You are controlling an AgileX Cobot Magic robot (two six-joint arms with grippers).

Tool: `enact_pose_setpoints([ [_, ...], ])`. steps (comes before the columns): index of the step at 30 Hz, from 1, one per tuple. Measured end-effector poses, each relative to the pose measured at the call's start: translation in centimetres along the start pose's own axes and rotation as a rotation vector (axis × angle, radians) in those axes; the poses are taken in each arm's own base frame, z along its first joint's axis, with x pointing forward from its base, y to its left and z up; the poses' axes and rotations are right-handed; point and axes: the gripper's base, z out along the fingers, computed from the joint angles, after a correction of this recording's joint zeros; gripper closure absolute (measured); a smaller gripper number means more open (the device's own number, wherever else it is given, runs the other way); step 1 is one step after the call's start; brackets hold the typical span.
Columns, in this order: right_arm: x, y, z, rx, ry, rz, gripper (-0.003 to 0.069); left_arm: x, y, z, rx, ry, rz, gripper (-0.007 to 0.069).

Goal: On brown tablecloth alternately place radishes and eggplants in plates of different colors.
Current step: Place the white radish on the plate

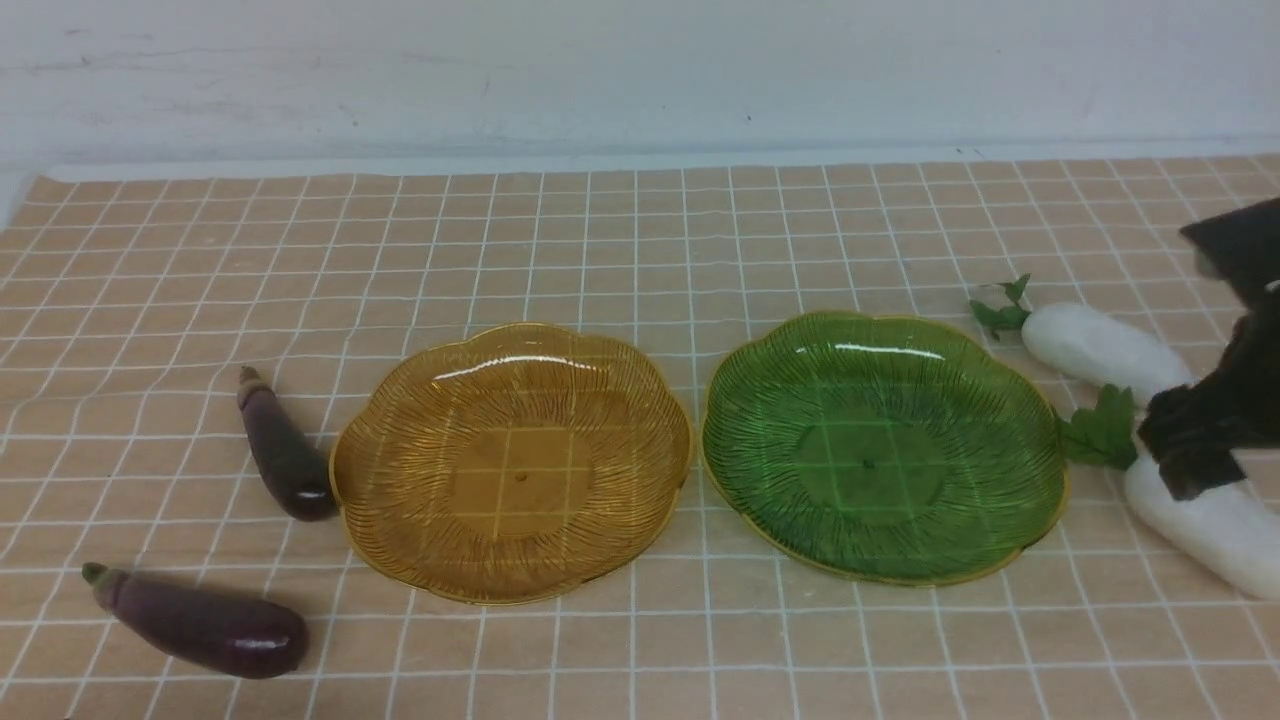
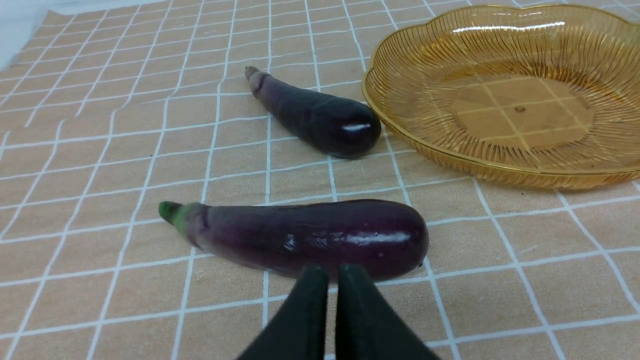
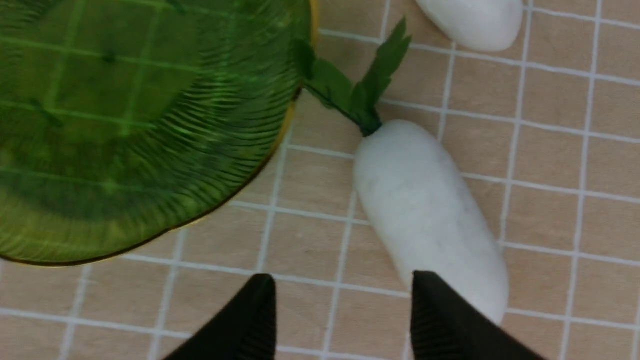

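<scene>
Two radishes (image 1: 1100,345) lie beside the green plate (image 1: 880,445). The nearer radish (image 3: 425,210) looks light, smooth and slippery, so grip its thick middle. The right pincer (image 3: 342,280) is apart above it; the left pincer (image 2: 332,272) is together.

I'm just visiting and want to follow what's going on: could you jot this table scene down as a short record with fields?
Cloth: brown tablecloth, white grid
Plates: amber plate left, green plate right, both empty
Eggplants: far eggplant and near eggplant, on the cloth left of the amber plate
Radishes: far radish and near radish, on the cloth right of the green plate
Left arm: left end effector shut, beside the near eggplant, holding nothing
Right arm: right end effector open, at the near radish, nothing gripped
</scene>
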Motion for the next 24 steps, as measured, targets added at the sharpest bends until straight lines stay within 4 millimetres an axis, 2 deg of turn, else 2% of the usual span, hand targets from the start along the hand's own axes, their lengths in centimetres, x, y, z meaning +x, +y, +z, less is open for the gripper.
enact_pose_setpoints([
  [1,-0.5,0.0,1.0,0.012,0.051,-0.006,0.0055,0.0,0.0,0.0,0.000,0.000,0.000,0.0607],
  [2,-1.1,0.1,3.3,0.027,0.147,-0.018,0.0013,0.0,0.0,0.0,0.000,0.000,0.000,0.0607],
  [3,-1.4,0.1,4.7,0.036,0.205,-0.023,-0.0006,0.0,0.0,0.0,0.000,0.000,0.000,0.0607],
  [4,-1.5,0.1,4.9,0.037,0.216,-0.025,-0.0009,0.0,0.0,0.0,0.000,0.000,0.000,0.0607],
  [6,-2.2,0.3,7.9,0.053,0.322,-0.050,-0.0027,0.0,0.0,0.0,0.000,0.000,0.000,0.0607],
  [10,-2.9,0.2,11.0,0.095,0.389,-0.099,-0.0032,0.0,0.0,0.0,0.000,0.000,0.000,0.0607],
  [14,-3.0,0.4,11.6,0.085,0.423,-0.115,-0.0016,0.0,0.0,0.0,0.000,0.000,0.000,0.0607],
  [17,-3.1,0.4,11.4,0.071,0.413,-0.113,0.0054,0.0,0.0,0.0,0.000,0.000,0.000,0.0607],
  [19,-3.0,0.5,11.2,0.058,0.405,-0.112,0.0134,0.0,0.0,0.0,0.000,0.000,0.000,0.0607],
  [21,-2.9,0.7,10.6,0.038,0.392,-0.093,0.0193,0.0,0.0,0.0,0.000,0.000,0.000,0.0607],
  [23,-3.1,0.5,8.9,0.024,0.345,-0.069,0.0188,0.0,0.0,0.0,0.000,0.000,0.000,0.0607],
  [24,-3.1,0.5,8.6,0.023,0.339,-0.066,0.0188,0.0,0.0,0.0,0.000,0.000,0.000,0.0607],
])
